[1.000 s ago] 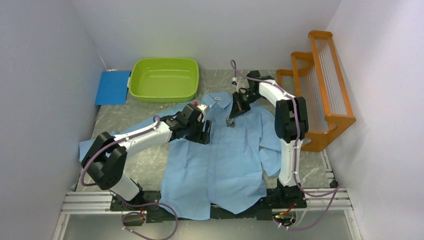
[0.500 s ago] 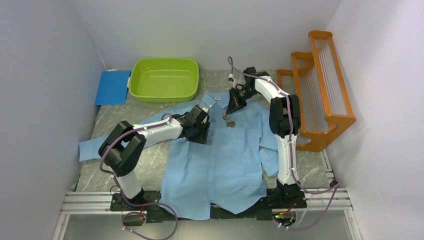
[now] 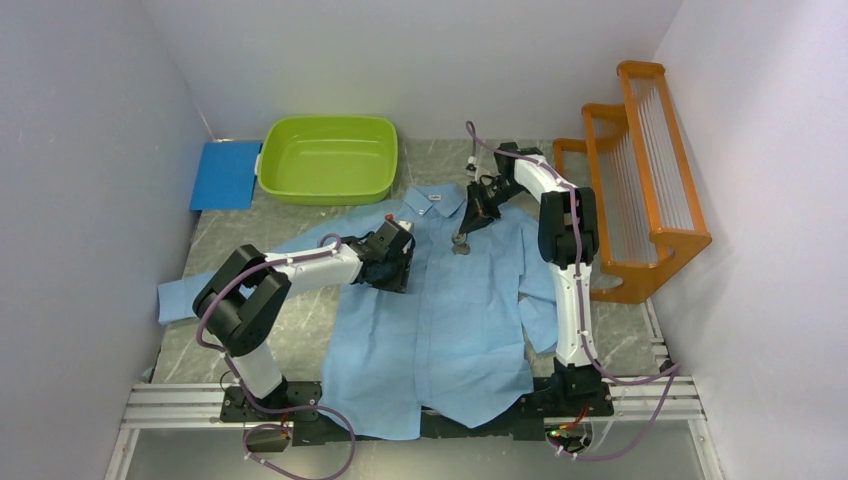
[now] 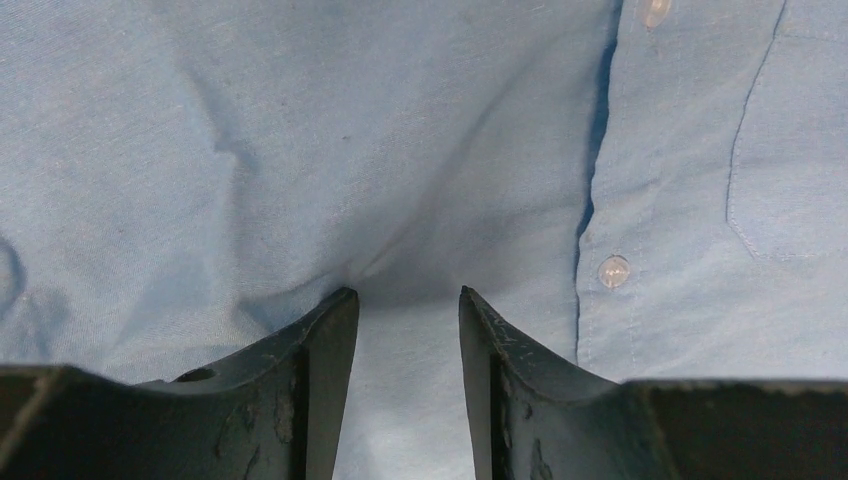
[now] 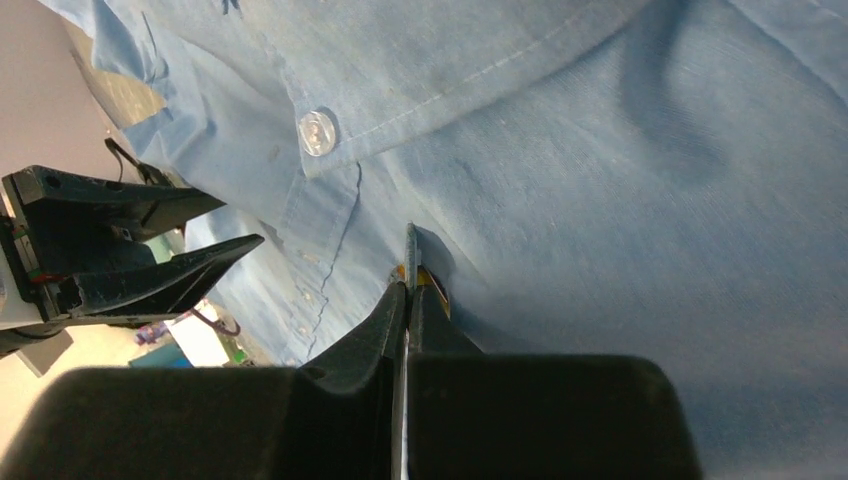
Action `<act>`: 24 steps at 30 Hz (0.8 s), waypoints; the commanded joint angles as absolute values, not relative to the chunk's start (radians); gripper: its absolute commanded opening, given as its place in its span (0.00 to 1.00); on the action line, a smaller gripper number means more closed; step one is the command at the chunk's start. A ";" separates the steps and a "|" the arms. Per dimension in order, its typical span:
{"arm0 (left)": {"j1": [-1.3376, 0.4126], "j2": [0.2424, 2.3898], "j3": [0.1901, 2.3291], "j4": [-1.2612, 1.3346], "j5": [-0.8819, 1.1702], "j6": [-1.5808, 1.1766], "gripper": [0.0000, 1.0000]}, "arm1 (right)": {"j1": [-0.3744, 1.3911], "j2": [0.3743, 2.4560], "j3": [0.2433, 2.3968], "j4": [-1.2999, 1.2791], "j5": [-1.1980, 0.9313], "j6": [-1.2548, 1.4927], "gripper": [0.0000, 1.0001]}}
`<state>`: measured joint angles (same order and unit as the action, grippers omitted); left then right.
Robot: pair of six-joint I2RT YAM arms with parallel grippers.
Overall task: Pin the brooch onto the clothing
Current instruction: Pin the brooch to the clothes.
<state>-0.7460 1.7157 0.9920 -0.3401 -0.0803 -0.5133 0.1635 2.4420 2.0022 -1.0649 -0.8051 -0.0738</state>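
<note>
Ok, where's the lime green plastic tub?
Top view: the lime green plastic tub sits far left on the table, right of the flat blue pad, just beyond the collar of the light blue shirt.

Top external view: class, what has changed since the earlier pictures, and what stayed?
The left gripper narrowed around a fold of the shirt as it came down. The right gripper stayed shut on the brooch, barely shifting. The green tub and rack stayed put.
</note>
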 commanded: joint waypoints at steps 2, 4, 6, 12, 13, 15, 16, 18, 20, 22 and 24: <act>-0.749 1.747 0.937 -0.401 -0.123 -0.522 0.47 | 0.126 2.375 1.958 -1.069 -0.769 -0.058 0.00; -0.751 1.752 0.934 -0.405 -0.125 -0.524 0.45 | 0.110 2.365 1.951 -1.090 -0.755 -0.064 0.00; -0.753 1.757 0.934 -0.408 -0.124 -0.523 0.45 | 0.095 2.345 1.932 -1.089 -0.745 -0.059 0.00; -0.758 1.765 0.941 -0.426 -0.141 -0.517 0.42 | 0.060 2.303 1.882 -1.095 -0.705 -0.053 0.00; -0.759 1.768 0.943 -0.430 -0.147 -0.517 0.42 | 0.057 2.295 1.875 -1.095 -0.698 -0.051 0.00; -0.759 1.771 0.944 -0.435 -0.153 -0.517 0.41 | 0.052 2.279 1.872 -1.100 -0.683 -0.048 0.00; -0.759 1.771 0.943 -0.436 -0.153 -0.517 0.41 | 0.050 2.271 1.876 -1.107 -0.674 -0.045 0.00; -0.759 1.776 0.947 -0.436 -0.153 -0.516 0.41 | 0.045 2.259 1.888 -1.125 -0.651 -0.044 0.00; -0.758 1.782 0.952 -0.442 -0.156 -0.514 0.40 | 0.042 2.253 1.902 -1.140 -0.625 -0.039 0.00; -0.759 1.788 0.960 -0.449 -0.163 -0.511 0.40 | 0.039 2.255 1.931 -1.174 -0.607 -0.041 0.00; -0.761 1.788 0.969 -0.459 -0.171 -0.505 0.40 | 0.038 2.250 1.946 -1.192 -0.587 -0.039 0.00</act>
<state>-0.7601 1.7191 0.9916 -0.3473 -0.1326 -0.5167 0.0494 2.3180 1.8889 -1.1149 -0.6586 -0.0437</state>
